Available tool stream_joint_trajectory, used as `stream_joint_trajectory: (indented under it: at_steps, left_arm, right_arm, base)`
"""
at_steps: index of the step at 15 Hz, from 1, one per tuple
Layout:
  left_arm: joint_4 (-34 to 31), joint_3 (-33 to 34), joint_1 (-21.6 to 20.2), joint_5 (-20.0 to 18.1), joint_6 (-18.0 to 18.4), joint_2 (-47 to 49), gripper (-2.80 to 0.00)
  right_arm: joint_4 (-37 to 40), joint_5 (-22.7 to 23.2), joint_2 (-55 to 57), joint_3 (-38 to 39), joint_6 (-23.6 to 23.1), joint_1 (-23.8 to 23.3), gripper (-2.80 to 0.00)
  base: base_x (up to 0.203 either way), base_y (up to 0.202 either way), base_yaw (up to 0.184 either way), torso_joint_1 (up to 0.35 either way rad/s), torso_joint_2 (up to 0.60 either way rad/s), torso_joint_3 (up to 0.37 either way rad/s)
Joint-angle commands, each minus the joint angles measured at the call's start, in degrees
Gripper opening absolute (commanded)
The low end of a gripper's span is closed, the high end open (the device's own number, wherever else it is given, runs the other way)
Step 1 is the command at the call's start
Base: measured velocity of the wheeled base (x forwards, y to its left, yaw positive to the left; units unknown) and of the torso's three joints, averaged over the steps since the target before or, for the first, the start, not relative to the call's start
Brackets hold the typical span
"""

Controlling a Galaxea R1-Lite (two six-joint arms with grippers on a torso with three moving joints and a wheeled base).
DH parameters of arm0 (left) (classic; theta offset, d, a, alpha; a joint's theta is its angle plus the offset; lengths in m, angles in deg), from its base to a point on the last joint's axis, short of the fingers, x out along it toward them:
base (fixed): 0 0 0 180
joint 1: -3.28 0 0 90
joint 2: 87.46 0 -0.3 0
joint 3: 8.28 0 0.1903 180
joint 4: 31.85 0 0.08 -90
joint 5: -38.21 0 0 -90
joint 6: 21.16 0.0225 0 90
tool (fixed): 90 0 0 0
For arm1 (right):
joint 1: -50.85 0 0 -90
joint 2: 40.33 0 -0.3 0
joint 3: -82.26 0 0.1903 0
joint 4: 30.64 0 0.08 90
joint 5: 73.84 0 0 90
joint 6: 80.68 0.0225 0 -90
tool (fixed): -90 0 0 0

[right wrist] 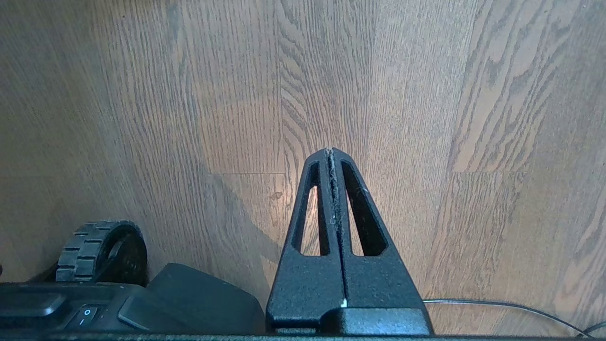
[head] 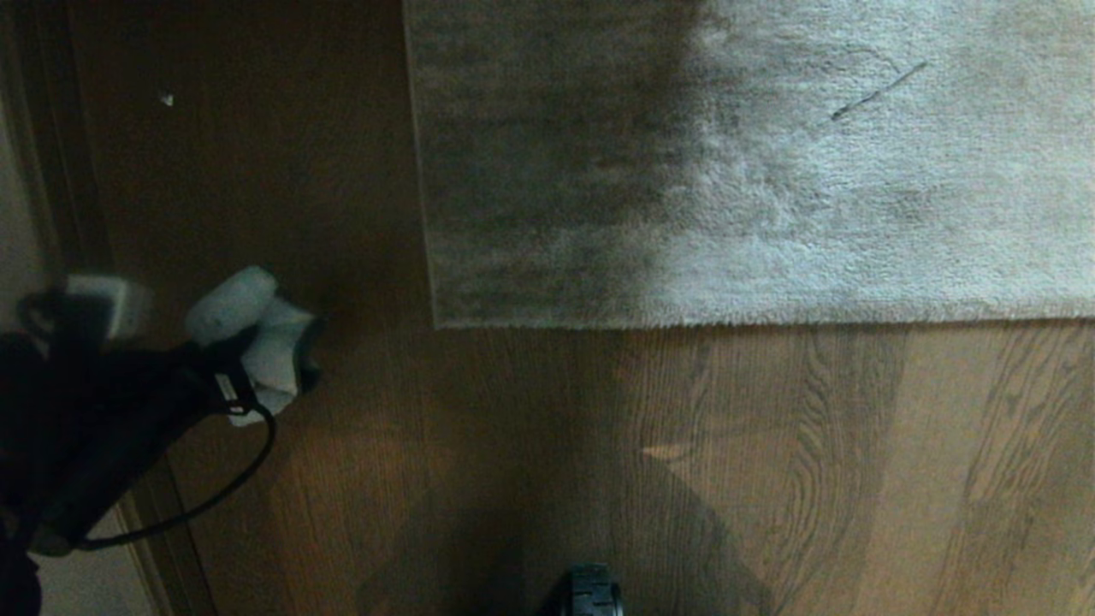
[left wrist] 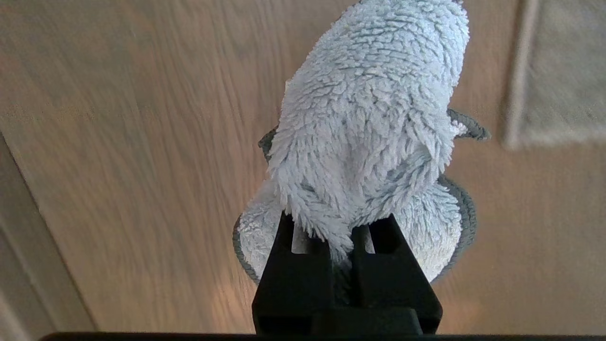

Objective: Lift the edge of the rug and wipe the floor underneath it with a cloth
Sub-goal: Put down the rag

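Observation:
The light grey shaggy rug [head: 770, 171] lies flat on the brown wood-plank floor [head: 513, 445]. Its rug edge [head: 727, 320] runs straight along the near side to a square corner [head: 438, 323]. My left gripper [head: 272, 364] hangs over bare floor left of that corner, apart from the rug. It is shut on the cloth [head: 257, 329], a fuzzy pale blue-white rag with a grey hem. In the left wrist view the cloth [left wrist: 369, 118] bulges out over the left gripper [left wrist: 338, 227] and hides the fingertips. The rug [left wrist: 558, 71] shows beyond it. My right gripper [right wrist: 331, 151] is shut and empty above the floor [right wrist: 189, 118].
A wall and dark baseboard [head: 51, 171] run along the left side. The base's wheel [head: 590, 590] sits at the near edge, and the wheel [right wrist: 99, 246] also shows beside the right gripper. A thin dark streak [head: 877, 90] lies on the rug. A cable [right wrist: 497, 305] crosses the floor.

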Motion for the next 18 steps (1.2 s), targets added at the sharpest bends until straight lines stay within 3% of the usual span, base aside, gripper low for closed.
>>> stream_joint_trajectory:
  at_steps: [1,13,18]
  left_arm:
    - [3.5,-0.1,-0.2,0.1,0.1,5.7,0.00]
    - [6.4,-0.1,-2.6,-0.3,-0.7,7.3,0.00]
    - [10.5,-0.4,-3.7,0.0,-0.8,7.0,0.00]
  right_arm:
    - [0.0,0.0,0.1,0.0,0.0,0.0,-2.80]
    - [0.0,0.0,0.1,0.0,0.0,0.0,-2.80]
    - [0.0,0.0,0.1,0.0,0.0,0.0,-2.80]
  base:
    - [0.000,0.000,0.000,0.000,0.00,0.000]
    - [0.000,0.000,0.000,0.000,0.00,0.000]
    - [0.000,0.000,0.000,0.000,0.00,0.000]
